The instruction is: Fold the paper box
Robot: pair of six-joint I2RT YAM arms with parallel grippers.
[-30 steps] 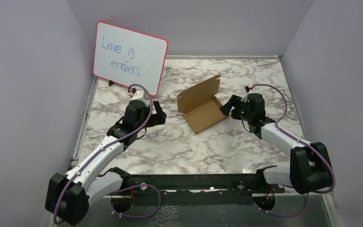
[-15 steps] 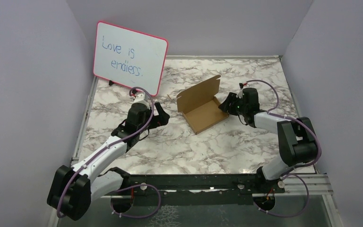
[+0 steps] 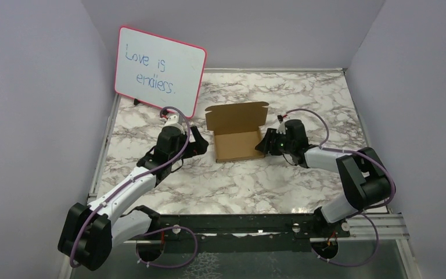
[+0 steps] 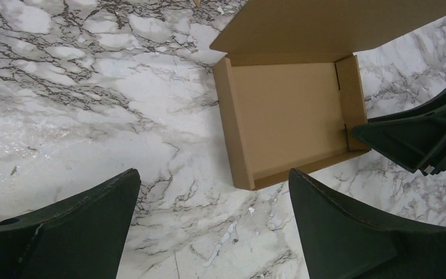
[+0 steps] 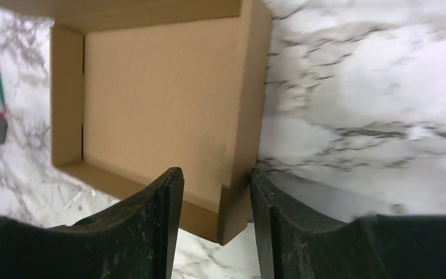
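Black two-finger left gripper (image 3: 198,141) gapes wide beside the shallow brown cardboard paper box (image 3: 235,145), just swung square at centre (lid flap (image 3: 236,114) up, ready for closing); black right gripper (image 5: 215,177) straddles its right wall (image 5: 245,87), fingers opening, pinch unclear.

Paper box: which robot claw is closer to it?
Right. The right gripper straddles a side wall of the paper box; the left gripper hovers off its opposite side.

Lid of the paper box (image 4: 290,116) partly beyond the top edge
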